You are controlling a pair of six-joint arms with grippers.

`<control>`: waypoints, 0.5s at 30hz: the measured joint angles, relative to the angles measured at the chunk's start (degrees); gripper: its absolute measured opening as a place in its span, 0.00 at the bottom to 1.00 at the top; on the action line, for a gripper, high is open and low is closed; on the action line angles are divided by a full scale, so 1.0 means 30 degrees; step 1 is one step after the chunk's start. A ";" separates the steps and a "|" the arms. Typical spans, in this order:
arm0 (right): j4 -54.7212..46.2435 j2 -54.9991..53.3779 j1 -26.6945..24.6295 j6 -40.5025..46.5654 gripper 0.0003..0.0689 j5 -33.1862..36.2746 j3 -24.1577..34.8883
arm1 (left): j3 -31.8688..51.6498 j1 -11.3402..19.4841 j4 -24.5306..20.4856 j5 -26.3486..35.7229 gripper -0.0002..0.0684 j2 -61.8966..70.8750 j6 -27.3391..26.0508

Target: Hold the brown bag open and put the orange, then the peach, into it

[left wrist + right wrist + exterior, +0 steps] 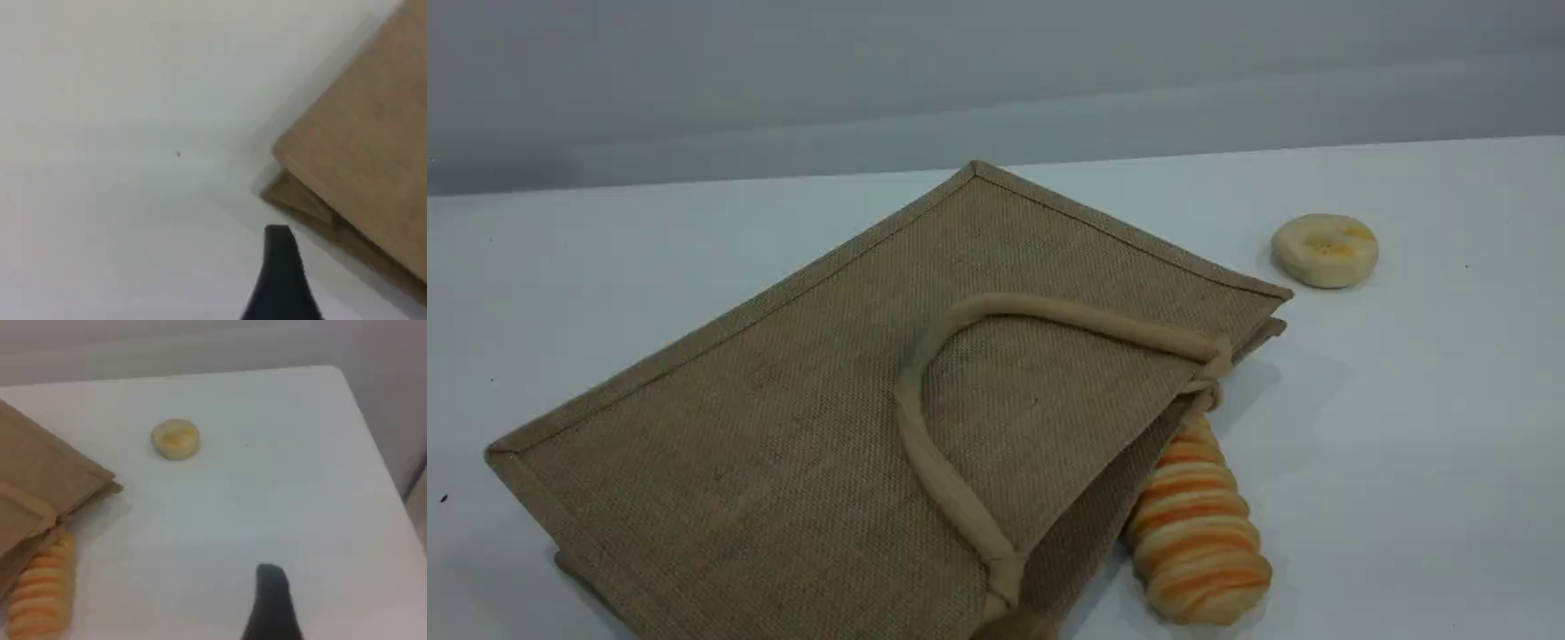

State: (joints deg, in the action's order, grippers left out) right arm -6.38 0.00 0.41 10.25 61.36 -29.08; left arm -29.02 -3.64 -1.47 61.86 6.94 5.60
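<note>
A smooth white matte surface runs back to a plain grey wall. The large tan-brown woven jute bag lies flat and closed across the middle of the surface – coarse weave, stitched hems, rectangular – with a lighter beige padded cord handle looped over its upper face. A long orange-and-cream ribbed bread loaf lies at the bag's mouth edge, its far end tucked under the fabric. A flat, round pale-yellow bun sits well apart, toward the right rear. The left gripper hangs over bare surface near a bag corner, and the right gripper over bare surface away from the bun – both spread wide, holding nothing.
</note>
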 joint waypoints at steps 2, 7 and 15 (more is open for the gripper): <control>0.0000 0.0000 0.0000 0.0000 0.66 0.0000 0.0000 | 0.0000 0.0531 0.0000 0.0000 0.67 -0.0567 0.0000; 0.0000 0.0000 0.0000 0.0000 0.66 0.0000 0.0000 | 0.0000 0.0626 0.0000 0.0000 0.67 -0.1730 0.0000; 0.0000 0.0000 0.0043 0.0000 0.66 0.0000 0.0000 | 0.0000 0.0602 0.0016 0.0019 0.67 -0.2332 0.0000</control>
State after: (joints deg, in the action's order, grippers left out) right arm -6.38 0.00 0.54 10.25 61.36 -29.08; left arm -29.02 -1.84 -1.42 61.91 -0.05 5.60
